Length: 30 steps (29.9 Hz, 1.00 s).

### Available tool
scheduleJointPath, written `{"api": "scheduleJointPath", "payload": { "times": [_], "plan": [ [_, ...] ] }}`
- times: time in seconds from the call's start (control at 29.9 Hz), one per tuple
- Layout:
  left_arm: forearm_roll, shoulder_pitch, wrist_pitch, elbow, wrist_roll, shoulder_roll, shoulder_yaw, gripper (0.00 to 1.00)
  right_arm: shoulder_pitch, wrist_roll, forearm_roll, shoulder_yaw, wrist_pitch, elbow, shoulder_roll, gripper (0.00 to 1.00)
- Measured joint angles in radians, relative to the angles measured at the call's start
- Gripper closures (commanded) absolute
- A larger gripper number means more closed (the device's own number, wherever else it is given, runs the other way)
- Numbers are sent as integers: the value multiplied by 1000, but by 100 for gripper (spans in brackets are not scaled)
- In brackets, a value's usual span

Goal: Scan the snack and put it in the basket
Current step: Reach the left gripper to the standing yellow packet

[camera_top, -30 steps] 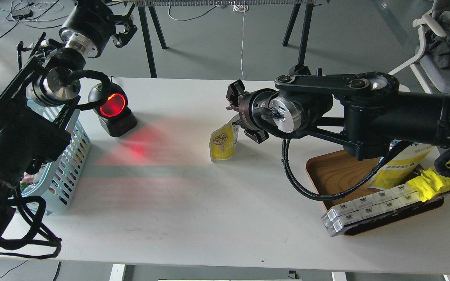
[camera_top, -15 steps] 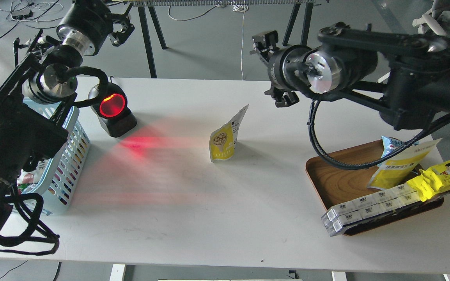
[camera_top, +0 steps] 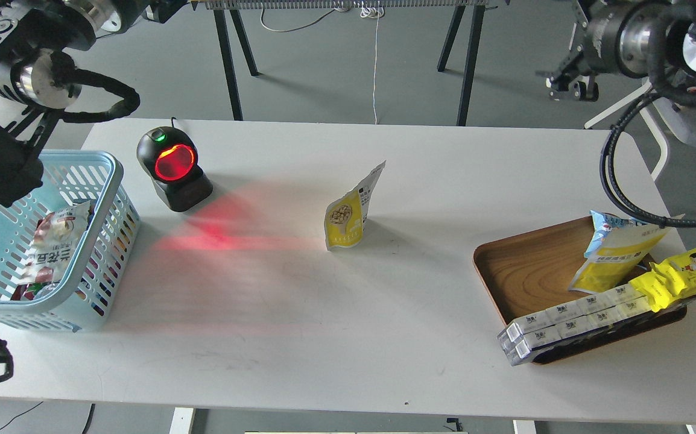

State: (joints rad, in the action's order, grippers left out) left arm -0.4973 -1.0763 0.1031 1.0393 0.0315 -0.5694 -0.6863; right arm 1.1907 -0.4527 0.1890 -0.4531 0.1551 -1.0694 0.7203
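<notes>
The snack [camera_top: 348,212], a small yellow stand-up pouch with a white top and a round nut picture, stands upright alone near the middle of the table. The light blue basket [camera_top: 105,166] sits at the table's left edge with several snack packs inside. My right gripper [camera_top: 566,48] is raised high at the upper right, far from the pouch, open and empty, its upper finger cut off by the frame edge. My left gripper [camera_top: 164,7] is at the top left edge, mostly cut off, above and behind the basket.
A black barcode scanner [camera_top: 174,172] with a glowing red window stands right of the basket and casts red light toward the pouch. A brown wooden tray [camera_top: 523,271] at the right holds a yellow-and-white pouch, a bright yellow wrapper and white boxes.
My right arm let go of the pouch and rose up and to the right, away from it. My left arm lifted up, uncovering the basket. The pouch stays standing.
</notes>
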Motion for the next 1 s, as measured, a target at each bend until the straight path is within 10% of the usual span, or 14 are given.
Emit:
{"api": "scheduleJointPath", "payload": {
  "times": [0.27,0.57,1.0],
  "plan": [
    [-506,49,-91,401,-2,-223,166,0,-306,133,15,-298,-475,263,-47,0],
    [-954,71,-57,684,-19,-406,295,0,-432,196,15,-437,-642,367,-157,0],
    [-1224,73,221,723,-297,-190,319,0,-425,197,12,-437,-644,371,-175,0]
  ]
}}
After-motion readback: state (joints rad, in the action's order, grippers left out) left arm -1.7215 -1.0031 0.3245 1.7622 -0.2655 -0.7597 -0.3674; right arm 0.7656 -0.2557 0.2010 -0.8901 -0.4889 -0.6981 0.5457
